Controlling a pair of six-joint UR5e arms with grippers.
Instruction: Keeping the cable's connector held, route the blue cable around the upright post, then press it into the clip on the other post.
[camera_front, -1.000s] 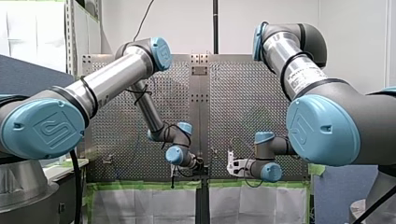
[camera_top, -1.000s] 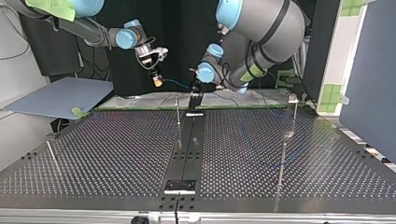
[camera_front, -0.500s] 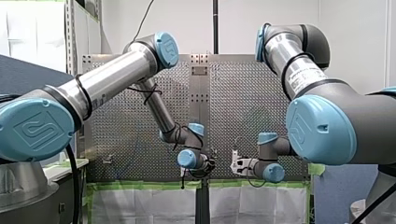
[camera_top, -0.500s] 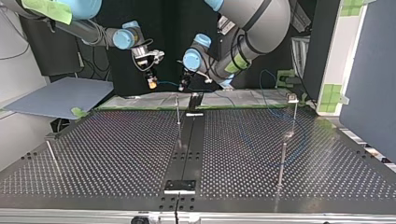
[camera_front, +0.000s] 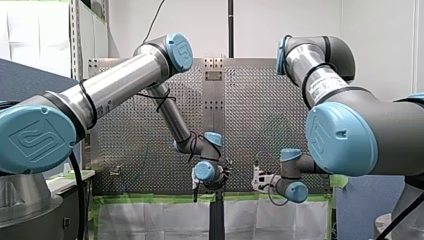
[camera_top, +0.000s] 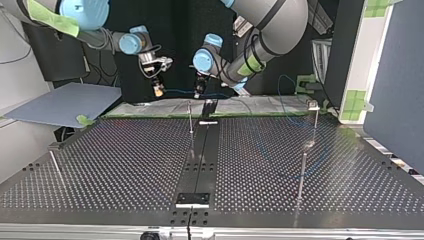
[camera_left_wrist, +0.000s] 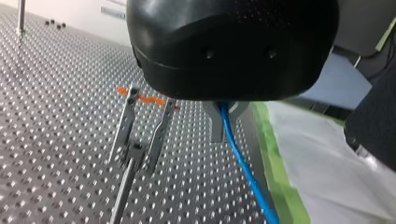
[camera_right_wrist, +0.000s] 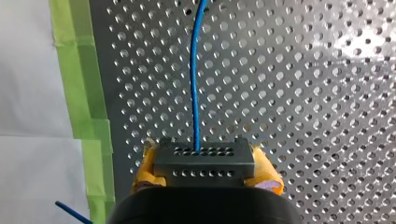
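Perforated metal table (camera_top: 125, 165), with the thin upright metal post (camera_top: 190, 120) on its centre line taken as reference. A second metal post (camera_top: 315, 127) stands well apart from the reference post, at the top view's right, and carries a small metal clip (camera_top: 313, 105) at its head. Both my arms hang over the table edge behind the reference post.

My right pincer (camera_right_wrist: 204, 173), to the top view's left of that post, is closed to the width of a dark grey perforated block connector (camera_right_wrist: 204, 156), clamped between yellow pads (camera_right_wrist: 270, 179). My left pincer (camera_left_wrist: 223, 122), just above and behind the post, has its metal fingers (camera_left_wrist: 215, 130) drawn together on the thin blue cable (camera_left_wrist: 239, 161), which leaves the connector and passes through them. The cable is apart from the post and not yet round it.

Hazards, in my judgement:
- A taut span between the pincers could drag the connector out of the pads.
- Too high a pass would carry the cable over the post's tip instead of round it.
- Too low a pass risks my fingers striking the slender post.

Containers: none shows. The clip is the only receiver, and it is too small to tell whether anything sits in it.
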